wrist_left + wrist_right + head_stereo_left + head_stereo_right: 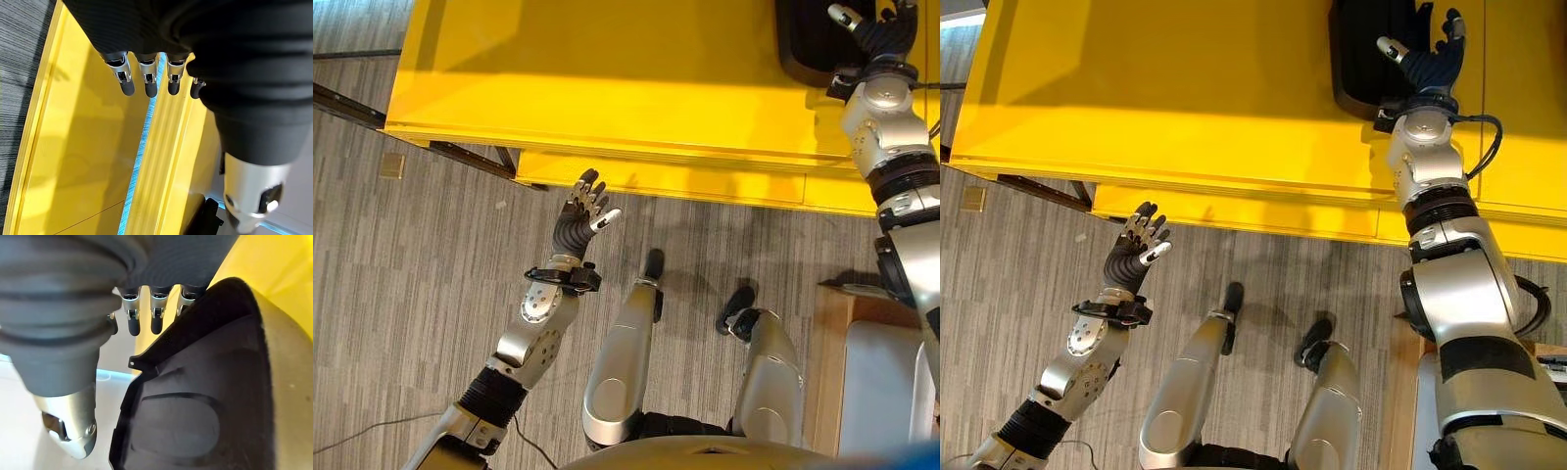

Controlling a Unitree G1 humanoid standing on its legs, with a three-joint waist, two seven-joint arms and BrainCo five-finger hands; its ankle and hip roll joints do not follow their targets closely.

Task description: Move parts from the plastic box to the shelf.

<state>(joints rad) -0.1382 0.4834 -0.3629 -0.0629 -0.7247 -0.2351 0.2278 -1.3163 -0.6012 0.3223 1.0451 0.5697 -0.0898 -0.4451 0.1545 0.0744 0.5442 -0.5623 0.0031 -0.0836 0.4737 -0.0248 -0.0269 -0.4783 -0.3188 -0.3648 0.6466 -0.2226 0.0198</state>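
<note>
Grey wood-grain flooring (431, 284) spreads beneath a bright yellow shelf (607, 78), whose broad top deck sits over a lower yellow ledge (666, 181) that juts toward the robot. Dark metal frame bars (352, 108) run out from under the shelf's left end, and a small tan square (392, 165) lies on the floor near those bars.

On the shelf's top deck, at its far right, rests a black moulded part (1361, 59), a shallow tray-like piece with a raised rim and rounded recesses, as the right wrist view shows (195, 401). The right hand (1430, 64) reaches over the shelf and hovers at this part's right edge, fingers spread and fairly straight, thumb out to the side; it grips nothing, and whether a fingertip touches the part cannot be told.

The left hand (582, 211) hangs in the air over the floor, just in front of the shelf's lower ledge, fingers (149, 81) extended and relaxed, empty.

In front of the shelf's near edge, right of the robot's legs, stands a pale wooden surface (827, 362) bearing a light grey plastic box (881, 392), cut off by the edge of view; its contents cannot be seen.
</note>
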